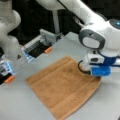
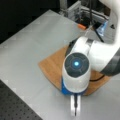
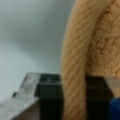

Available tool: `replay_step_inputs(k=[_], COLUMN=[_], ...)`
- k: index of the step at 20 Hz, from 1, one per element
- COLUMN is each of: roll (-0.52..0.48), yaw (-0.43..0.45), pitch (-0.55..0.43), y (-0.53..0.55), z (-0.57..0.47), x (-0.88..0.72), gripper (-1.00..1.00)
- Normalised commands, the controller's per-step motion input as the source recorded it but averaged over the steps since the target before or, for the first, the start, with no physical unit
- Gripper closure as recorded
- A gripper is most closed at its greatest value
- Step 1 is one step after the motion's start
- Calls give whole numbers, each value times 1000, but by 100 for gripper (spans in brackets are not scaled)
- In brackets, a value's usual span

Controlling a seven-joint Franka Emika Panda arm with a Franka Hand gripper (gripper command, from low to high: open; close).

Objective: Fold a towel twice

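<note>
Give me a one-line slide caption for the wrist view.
Wrist close-up: the gripper closed on the towel, its rolled orange-brown edge running between the dark fingers above the grey table.

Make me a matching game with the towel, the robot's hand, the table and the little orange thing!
Things:
1. towel
2. hand
3. table
4. orange tab

Descriptions:
A. grey and flat, under everything
B. small, by the metal frame toward a front view's top
C. orange-brown, spread out flat
D. down at the towel's edge, cloth between its fingers

Pairs: 1-C, 2-D, 3-A, 4-B
</note>
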Motion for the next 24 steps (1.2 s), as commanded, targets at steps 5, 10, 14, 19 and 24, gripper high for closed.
replay_step_inputs(k=[5, 10, 14, 19, 24], roll=[-101, 43, 135, 149, 134], yaw=[-16, -70, -129, -179, -202], pitch=[-271, -192, -114, -53, 2], y=[181, -78, -207, -169, -71], z=[-62, -56, 13, -13, -30], x=[-919, -734, -656, -557, -412], gripper=[100, 100, 100, 100, 100])
